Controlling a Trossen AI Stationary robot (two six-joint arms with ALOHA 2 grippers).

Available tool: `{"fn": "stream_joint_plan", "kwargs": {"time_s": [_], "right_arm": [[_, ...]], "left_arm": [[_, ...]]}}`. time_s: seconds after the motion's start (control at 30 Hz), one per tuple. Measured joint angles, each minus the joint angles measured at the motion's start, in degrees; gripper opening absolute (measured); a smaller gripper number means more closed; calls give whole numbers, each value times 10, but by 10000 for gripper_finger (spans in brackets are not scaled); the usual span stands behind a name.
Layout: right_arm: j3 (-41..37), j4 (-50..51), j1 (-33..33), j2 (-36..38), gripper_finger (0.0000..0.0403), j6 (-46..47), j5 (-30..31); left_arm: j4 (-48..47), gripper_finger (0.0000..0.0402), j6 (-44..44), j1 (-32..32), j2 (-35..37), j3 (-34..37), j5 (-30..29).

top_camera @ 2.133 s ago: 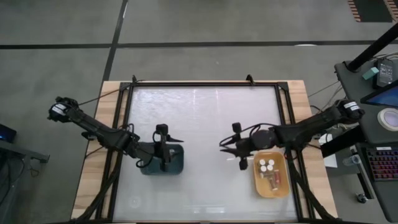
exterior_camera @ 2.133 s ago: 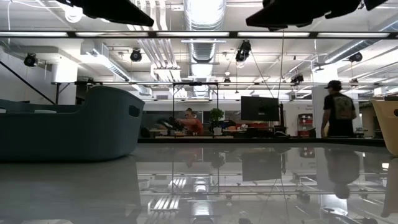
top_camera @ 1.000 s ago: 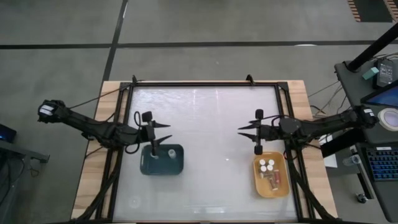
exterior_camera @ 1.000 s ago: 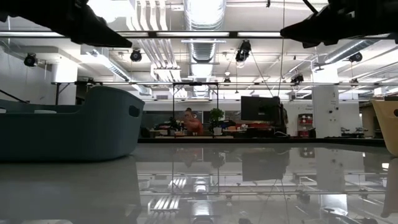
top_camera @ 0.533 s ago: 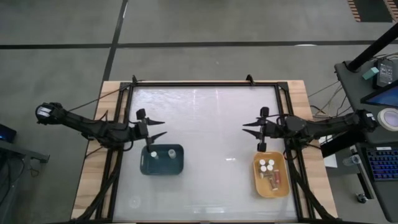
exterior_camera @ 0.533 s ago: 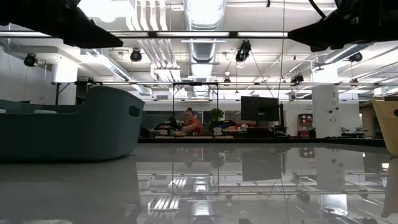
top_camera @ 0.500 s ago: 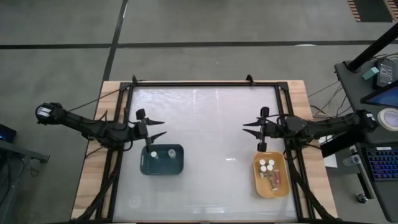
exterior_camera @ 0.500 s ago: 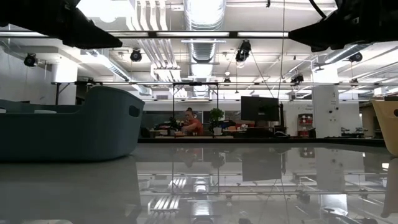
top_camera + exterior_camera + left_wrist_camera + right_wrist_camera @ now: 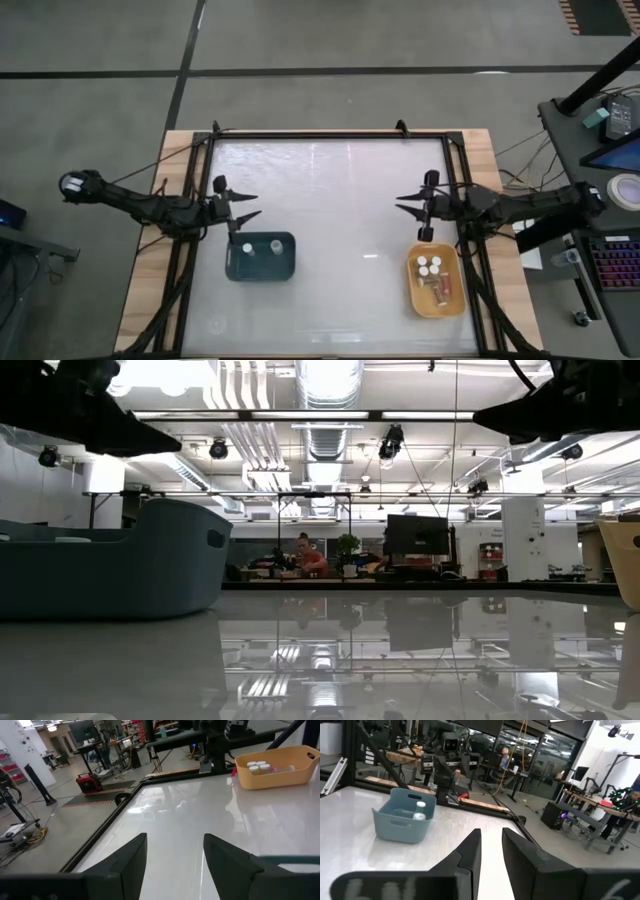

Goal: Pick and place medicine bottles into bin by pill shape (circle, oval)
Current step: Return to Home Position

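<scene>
Glossy white table (image 9: pixel 330 190); bottles (image 9: pixel 437 286) in the yellow bin (image 9: pixel 435 309) are blurring together, bin lying lengthwise front-to-back; left gripper (image 9: pixel 247 206) and right gripper (image 9: pixel 402 204) are hovering, fingers parted.

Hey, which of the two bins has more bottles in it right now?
The yellow-orange bin: several white-capped bottles, some reddish, crowd it, while the teal bin shows only two white caps.

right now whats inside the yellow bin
The yellow bin holds medicine bottles: four white caps upright, some reddish ones lying. Pills and anything beneath are hidden.
</scene>
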State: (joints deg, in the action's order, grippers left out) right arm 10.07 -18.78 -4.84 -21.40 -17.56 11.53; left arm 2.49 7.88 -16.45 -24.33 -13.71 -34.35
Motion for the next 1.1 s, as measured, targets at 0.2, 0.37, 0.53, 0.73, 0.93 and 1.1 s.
{"fn": "stream_joint_plan", "kwargs": {"time_s": [0.2,0.37,0.53,0.73,0.93,1.1], "right_arm": [[0,45,4,37,68,3,0],[0,77,6,67,68,5,1],[0,103,6,92,68,11,1],[0,123,7,117,68,15,2],[-12,126,7,144,68,15,2],[-39,126,7,173,68,29,4]], "left_arm": [[0,180,0,0,64,30,0],[3,180,0,0,117,50,-1],[0,180,0,0,169,75,-1],[-4,180,3,0,216,92,0],[-5,180,3,0,230,109,0],[-5,180,-5,0,230,119,2]]}}
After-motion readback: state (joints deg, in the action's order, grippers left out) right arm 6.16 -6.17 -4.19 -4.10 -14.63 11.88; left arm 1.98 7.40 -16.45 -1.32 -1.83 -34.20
